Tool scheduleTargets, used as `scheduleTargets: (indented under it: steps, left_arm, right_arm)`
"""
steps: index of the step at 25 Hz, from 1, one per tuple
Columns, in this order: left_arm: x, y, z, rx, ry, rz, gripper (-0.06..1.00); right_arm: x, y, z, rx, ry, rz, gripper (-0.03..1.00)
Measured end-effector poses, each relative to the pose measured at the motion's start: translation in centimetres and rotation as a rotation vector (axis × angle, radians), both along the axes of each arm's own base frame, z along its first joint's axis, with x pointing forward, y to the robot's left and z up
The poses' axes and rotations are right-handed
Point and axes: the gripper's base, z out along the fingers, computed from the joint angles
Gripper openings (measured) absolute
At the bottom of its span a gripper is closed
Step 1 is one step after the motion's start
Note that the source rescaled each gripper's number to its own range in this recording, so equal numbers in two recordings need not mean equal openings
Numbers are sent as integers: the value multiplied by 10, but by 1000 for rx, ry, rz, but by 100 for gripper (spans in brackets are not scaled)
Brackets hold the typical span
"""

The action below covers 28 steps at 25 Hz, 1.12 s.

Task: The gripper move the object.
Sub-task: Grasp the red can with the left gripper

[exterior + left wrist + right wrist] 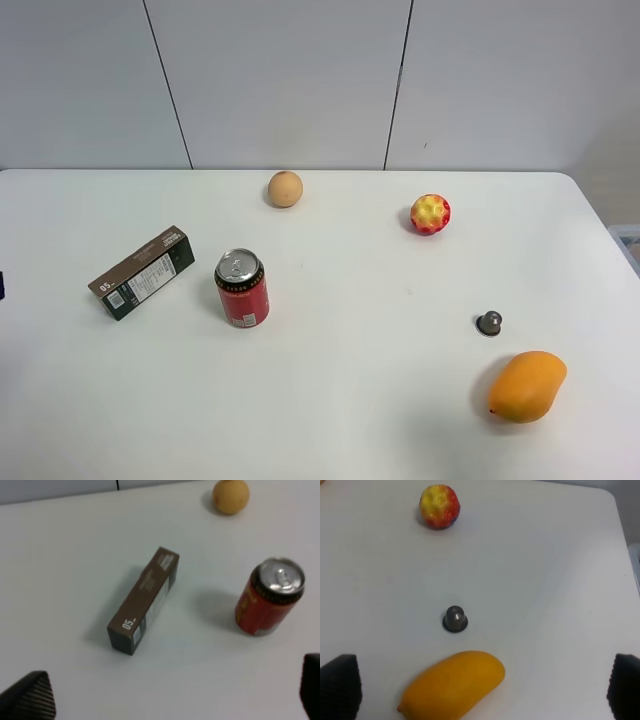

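The red soda can (242,289) stands upright on the white table, left of the middle, silver top up. It also shows in the left wrist view (269,597). My left gripper (175,697) is open and empty, well short of the can; only its two black fingertips (31,695) show at the frame's corners. My right gripper (485,690) is open and empty, with fingertips (339,684) wide apart, over the right side of the table. In the exterior view neither gripper shows, apart from a dark sliver at the left edge.
A dark green-brown box (142,272) lies left of the can, also in the left wrist view (144,600). A tan ball (285,188) sits at the back. A red-yellow ball (430,213), a small grey capsule (489,323) and an orange mango (526,385) lie on the right.
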Motion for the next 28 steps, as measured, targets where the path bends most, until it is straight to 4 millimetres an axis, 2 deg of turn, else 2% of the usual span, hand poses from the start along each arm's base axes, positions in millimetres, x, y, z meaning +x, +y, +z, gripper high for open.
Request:
scheduleTargets:
  steps: [9,14,17,21,24,28]
  left_arm:
    - [93,13,41,12,112,-24,100]
    - [143,9,48,22,155,-72,100]
    - [172,-8,46,52,173,-148,100]
    - [201,-49,38,65,203,-274,100]
    - [211,-83,27,78,208,-362,100]
    - [209,-121,11,154,232,-481,100]
  right_arm:
    - [0,0,0,0,0,0,100]
    - [0,0,0,0,0,0,100]
    - [0,0,0,0,0,0,100]
    - [0,0,0,0,0,0,100]
    - [0,0,0,0,0,0,100]
    - [0,0,0,0,0,0,100]
